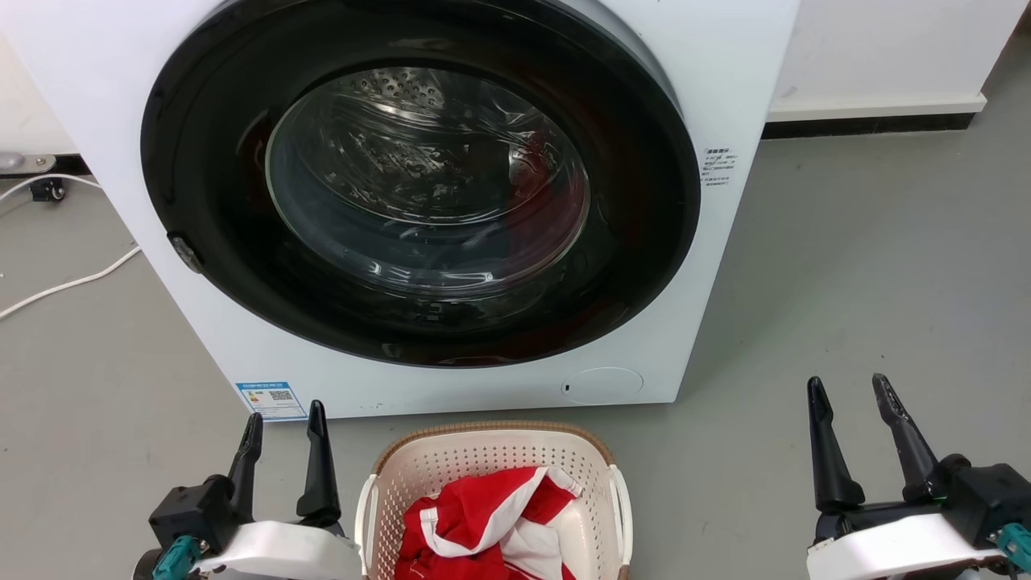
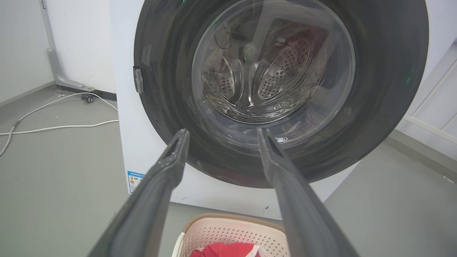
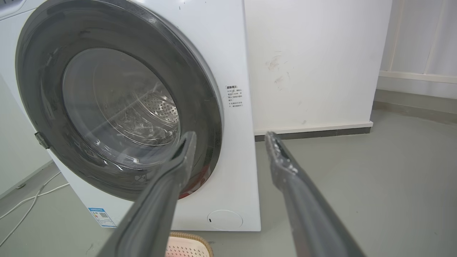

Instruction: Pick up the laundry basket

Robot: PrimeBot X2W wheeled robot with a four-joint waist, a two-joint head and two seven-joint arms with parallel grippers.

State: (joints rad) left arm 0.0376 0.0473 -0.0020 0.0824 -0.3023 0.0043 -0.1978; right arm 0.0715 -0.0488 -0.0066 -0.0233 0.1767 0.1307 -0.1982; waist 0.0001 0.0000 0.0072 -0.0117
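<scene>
I see left gripper (image 1: 286, 412) and right gripper (image 1: 847, 381) wide, empty, flanking the basket (image 1: 483, 429), likely for a two-sided lift.

Laundry corner of a bare utility room: white front-loading washing machine (image 1: 419, 201) on a grey floor (image 1: 870, 266), laundry basket (image 1: 451, 463) with clothing (image 1: 483, 515) before it, plain white wall (image 1: 886, 48), loose white cable (image 1: 72, 283) trailing.
</scene>
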